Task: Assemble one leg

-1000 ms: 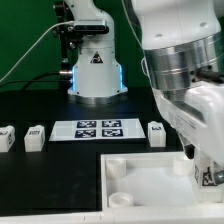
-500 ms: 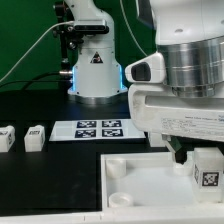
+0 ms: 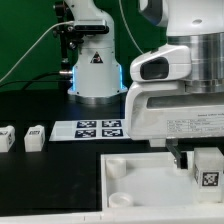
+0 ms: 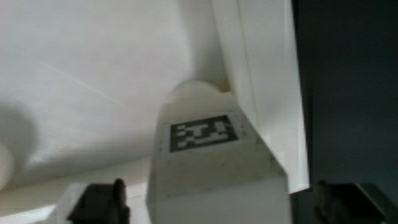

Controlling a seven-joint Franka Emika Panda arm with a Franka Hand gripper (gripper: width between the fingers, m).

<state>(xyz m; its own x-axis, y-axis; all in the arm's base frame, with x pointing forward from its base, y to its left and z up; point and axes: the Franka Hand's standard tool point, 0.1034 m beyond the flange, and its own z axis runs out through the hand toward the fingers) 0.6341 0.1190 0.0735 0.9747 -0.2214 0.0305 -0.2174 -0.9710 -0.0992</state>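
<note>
Smooth white plastic leg (image 4: pixel 217 170) with matt printed tag, glossy white tray (image 3: pixel 140 180), matt black table (image 3: pixel 40 175)

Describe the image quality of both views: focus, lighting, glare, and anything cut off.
Exterior view: fairly sharp and evenly lit; a blue-white glow rings the arm's base, the wrist fills the exterior view's right, and the hand is cut by the frame edge. Wrist view: soft and blurred at close range; the leg reads grey, its tag still legible, the white tray is washed out, and the dark fingers are smeared.

ext cam facing table, wrist cam close on leg (image 4: pixel 210 150)
</note>
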